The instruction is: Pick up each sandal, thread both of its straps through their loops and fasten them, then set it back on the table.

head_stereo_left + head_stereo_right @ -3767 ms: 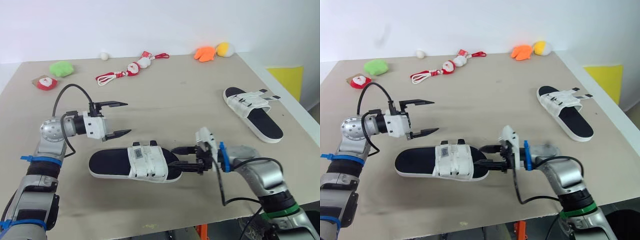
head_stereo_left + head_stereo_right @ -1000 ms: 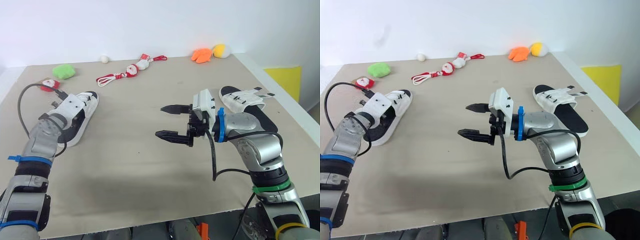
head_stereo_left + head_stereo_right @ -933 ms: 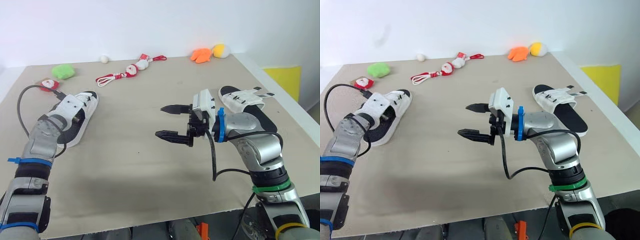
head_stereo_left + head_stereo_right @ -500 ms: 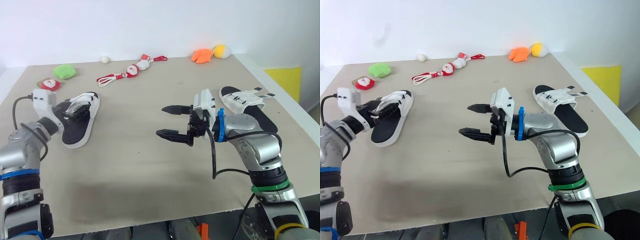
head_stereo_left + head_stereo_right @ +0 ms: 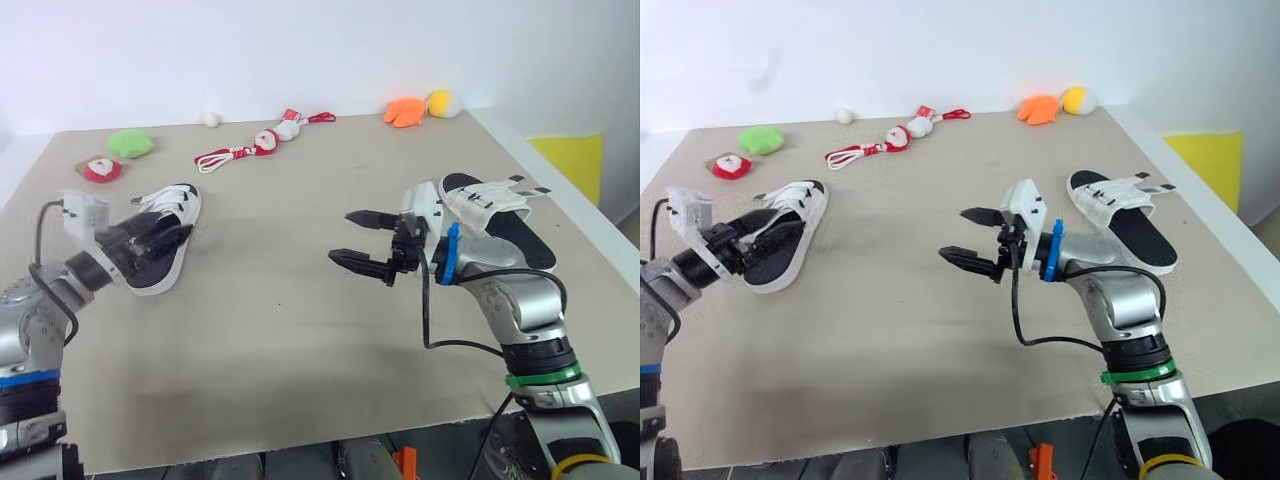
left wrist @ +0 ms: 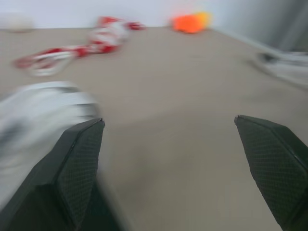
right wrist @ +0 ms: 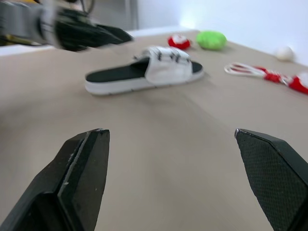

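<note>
Versus 3.8 s ago: the left sandal [image 5: 172, 205] no longer lies front-centre between the arms. It now sits flat on the left side of the counter [image 5: 280, 320], toe end toward the far edge.

Versus 0.5 s ago: the left gripper [image 5: 158, 238] has pulled back from the strap toward the heel end. Jaws released, spread wide. The right wrist view shows a gap between them and the sandal.

The right gripper [image 5: 342, 235] has shifted slightly toward the robot's right and hovers over bare counter mid-table, jaws released and holding nothing.

The right sandal [image 5: 487, 200] is unmoved near the right edge, strap ends sticking out sideways.

Surface: a beige counter. Along the far edge are a green plush [image 5: 128, 143], a small red-and-white toy [image 5: 100, 168], a red-and-white lanyard [image 5: 255, 145], a white ball [image 5: 211, 119], an orange plush [image 5: 407, 108] and a yellow ball [image 5: 440, 102].

Room: a white wall behind, a yellow panel [image 5: 575, 160] at right.
</note>
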